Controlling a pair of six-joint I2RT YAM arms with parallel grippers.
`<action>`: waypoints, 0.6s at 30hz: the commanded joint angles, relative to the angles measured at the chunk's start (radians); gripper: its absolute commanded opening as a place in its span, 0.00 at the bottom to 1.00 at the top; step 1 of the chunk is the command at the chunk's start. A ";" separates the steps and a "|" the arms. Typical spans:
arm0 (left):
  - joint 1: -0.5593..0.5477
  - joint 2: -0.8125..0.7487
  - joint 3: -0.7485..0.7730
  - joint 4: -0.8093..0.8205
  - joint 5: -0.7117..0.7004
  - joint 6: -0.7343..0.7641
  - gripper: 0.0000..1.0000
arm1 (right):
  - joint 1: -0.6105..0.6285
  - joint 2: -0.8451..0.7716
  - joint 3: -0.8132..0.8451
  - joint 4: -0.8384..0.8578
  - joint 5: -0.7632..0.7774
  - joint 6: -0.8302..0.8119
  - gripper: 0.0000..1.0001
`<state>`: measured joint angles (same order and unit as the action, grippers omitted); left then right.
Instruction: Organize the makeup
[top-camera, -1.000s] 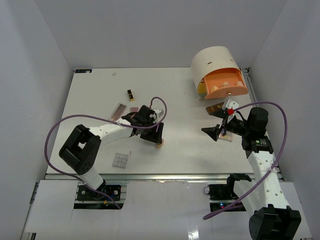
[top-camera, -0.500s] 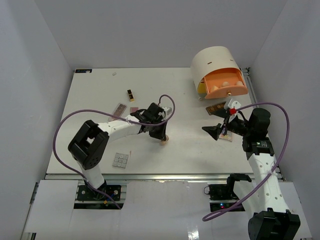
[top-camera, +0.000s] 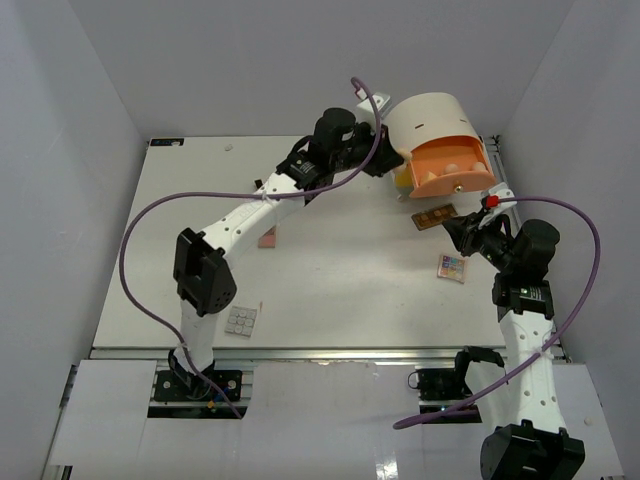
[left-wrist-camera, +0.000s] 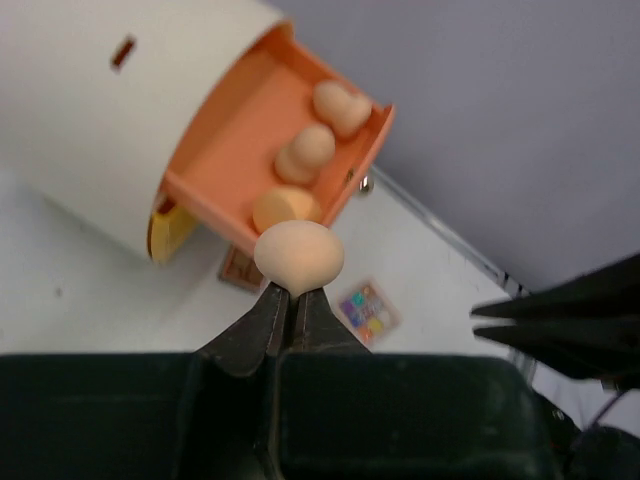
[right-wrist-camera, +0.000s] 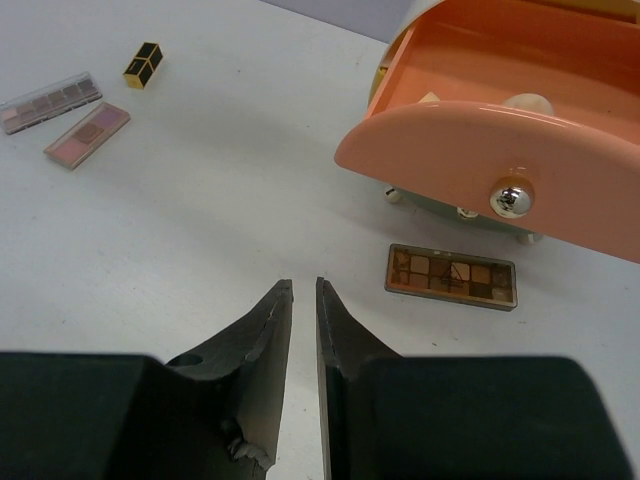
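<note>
The tan sponge (left-wrist-camera: 298, 257), its narrow tip clamped in my left gripper (left-wrist-camera: 293, 296), hangs just before the open orange drawer (left-wrist-camera: 235, 145) at 12 o'clock, where three sponges (left-wrist-camera: 310, 148) lie, so I judge it goes there. My right gripper (right-wrist-camera: 298, 300), nearly closed on nothing, hovers at the drawer's 5 o'clock, likely to leave room.

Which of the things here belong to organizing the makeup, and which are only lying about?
Job: held sponge, three sponges in the orange drawer, brown palette, multicoloured palette, pink palette, grey-white palette, lipstick, cream drawer unit.
Other: purple cables.
</note>
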<state>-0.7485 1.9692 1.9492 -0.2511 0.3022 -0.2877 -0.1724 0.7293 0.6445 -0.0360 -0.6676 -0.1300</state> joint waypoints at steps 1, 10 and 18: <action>-0.004 0.184 0.270 0.012 0.064 0.020 0.00 | -0.012 -0.007 0.005 0.061 -0.016 0.028 0.22; -0.003 0.341 0.417 0.173 0.063 -0.061 0.16 | -0.016 -0.007 -0.005 0.076 -0.043 0.038 0.23; -0.009 0.387 0.435 0.212 0.043 -0.100 0.28 | -0.017 -0.003 -0.011 0.087 -0.063 0.045 0.23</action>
<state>-0.7504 2.3778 2.3308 -0.1085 0.3519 -0.3531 -0.1837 0.7280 0.6395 -0.0023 -0.7054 -0.1005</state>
